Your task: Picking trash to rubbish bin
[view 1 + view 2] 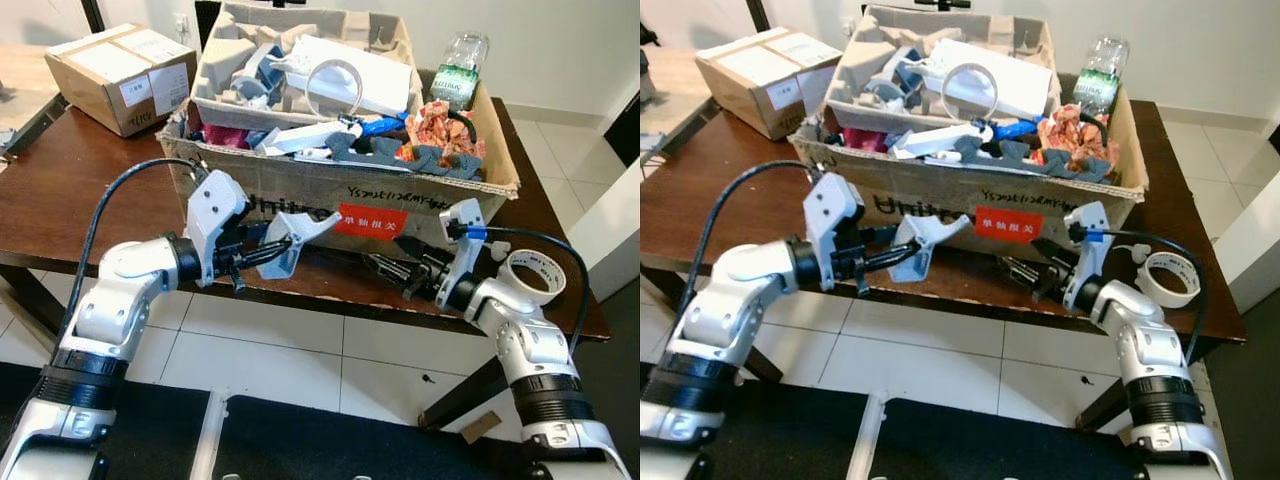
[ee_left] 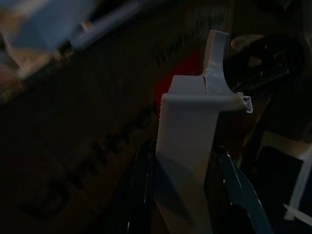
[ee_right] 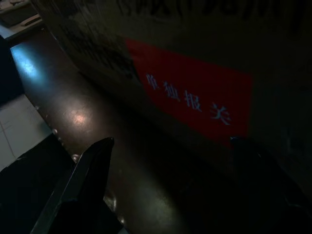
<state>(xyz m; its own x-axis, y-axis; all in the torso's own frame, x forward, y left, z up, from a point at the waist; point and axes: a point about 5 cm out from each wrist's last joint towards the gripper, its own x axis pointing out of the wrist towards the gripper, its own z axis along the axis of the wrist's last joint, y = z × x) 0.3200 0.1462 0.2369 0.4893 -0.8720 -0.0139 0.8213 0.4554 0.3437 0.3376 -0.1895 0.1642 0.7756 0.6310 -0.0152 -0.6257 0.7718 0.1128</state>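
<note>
Two grippers work before the cardboard box [image 1: 300, 195] on the table [image 1: 70, 190]: left gripper [image 1: 262, 255] fingers clamp a grey plastic piece [image 1: 292, 245]; right gripper [image 1: 385, 270] fingers spread apart, holding nothing.

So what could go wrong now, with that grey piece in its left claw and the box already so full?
The left gripper pinches the grey plastic piece near one end, so it might twist or slip out. The cardboard box is heaped above its rim, so the piece could slide back off. The open right gripper sits close to the box front and might nudge it.
</note>
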